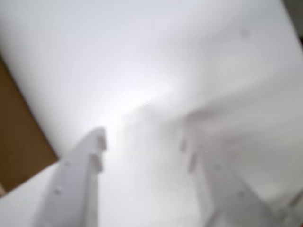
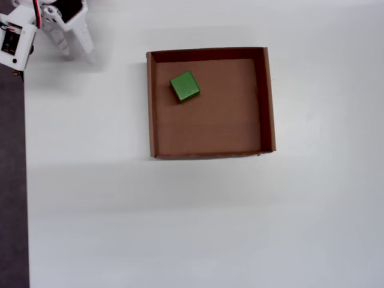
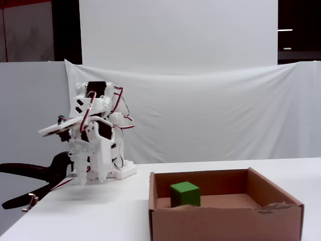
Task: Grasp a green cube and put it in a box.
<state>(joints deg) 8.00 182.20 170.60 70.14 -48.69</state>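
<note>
The green cube [image 2: 185, 86] already sits inside the box [image 2: 268, 102], near its upper-left corner overhead; my gripper [image 2: 74, 53], spread and empty, hangs well left of it; swinging back could knock a wall

White plastic arm [image 3: 93, 135] with black servos, red cables and a white pincer [image 3: 91, 179].

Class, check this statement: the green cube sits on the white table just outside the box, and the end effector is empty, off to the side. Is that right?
One detail is wrong. The green cube lies inside the box, on its floor, as the overhead view shows. The end effector is indeed empty and off to the side.
</note>
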